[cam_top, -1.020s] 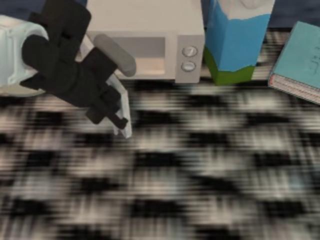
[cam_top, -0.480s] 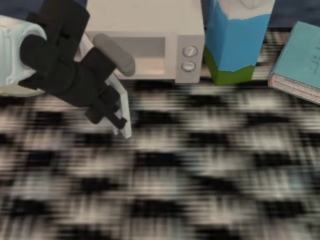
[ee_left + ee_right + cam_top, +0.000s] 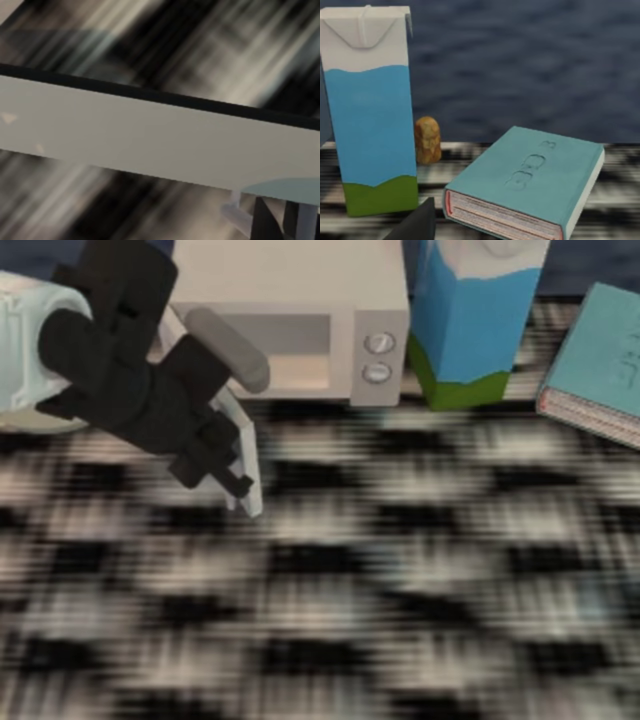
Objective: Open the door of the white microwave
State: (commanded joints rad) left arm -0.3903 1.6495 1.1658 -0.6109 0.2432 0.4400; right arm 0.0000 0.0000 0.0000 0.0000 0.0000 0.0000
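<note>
White microwave (image 3: 300, 280) looks smooth matt plastic w/ door (image 3: 247, 455) same finish, worktop (image 3: 420, 580) matt woven-look checked cloth, carton (image 3: 370, 115) smooth printed card, book (image 3: 540, 175) matt teal cover w/ paper page edges.

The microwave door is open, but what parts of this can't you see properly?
- Door: top view, the left arm covers most of it, handle included.
- Left gripper: its grip on the door is unclear; the left wrist view shows only part of the fingers and handle.
- Microwave: its back is cut off by the edge.
- Right gripper: not in the top view.
</note>
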